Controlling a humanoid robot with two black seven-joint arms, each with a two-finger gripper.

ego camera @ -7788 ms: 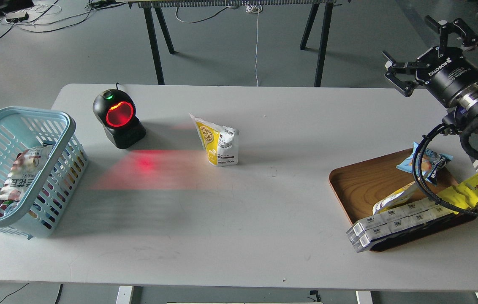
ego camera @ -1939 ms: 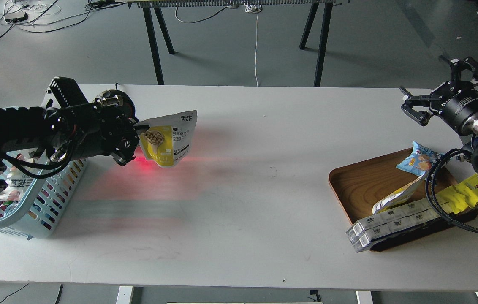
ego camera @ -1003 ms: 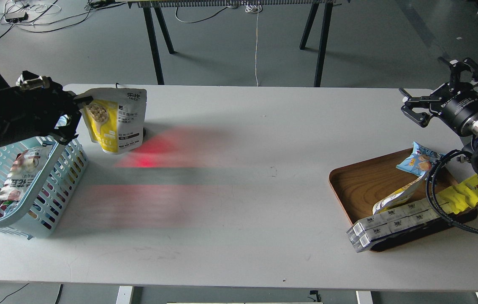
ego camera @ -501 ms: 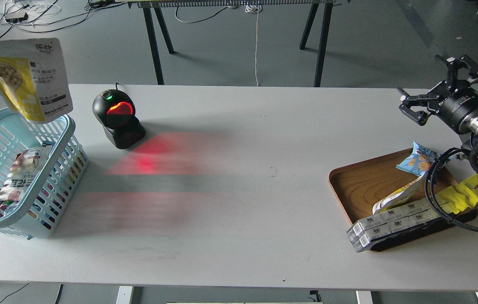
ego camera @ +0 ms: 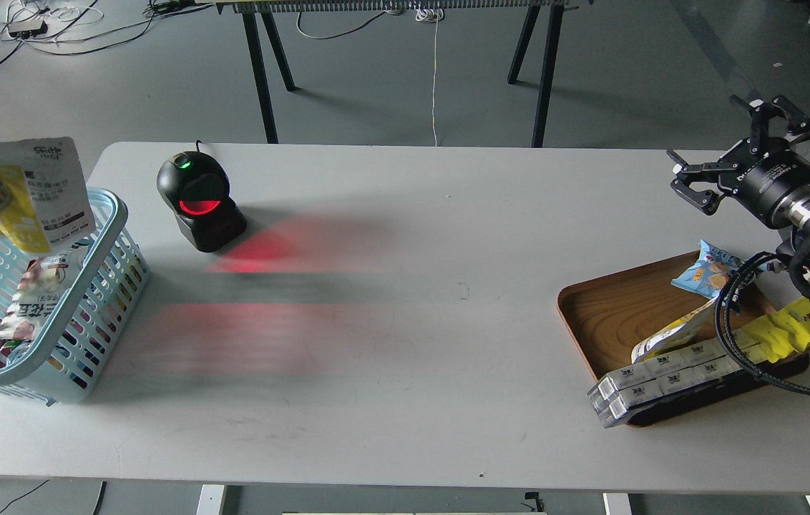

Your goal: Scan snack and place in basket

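Your snack (ego camera: 22,192) has dropped from high above to just over the basket (ego camera: 108,243) rim; left fingers still hold it by a top corner; right gripper (ego camera: 723,154) spread wide, empty.

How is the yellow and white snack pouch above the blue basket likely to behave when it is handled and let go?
The snack pouch is probably light and flexible: it hangs tilted over the basket, apparently held at one top corner. Its flat faces look thin, so it may crumple under pressure. Dropped, it would likely flop on the packet already inside rather than stand.

no legible text, print on snack (ego camera: 22,193) too small
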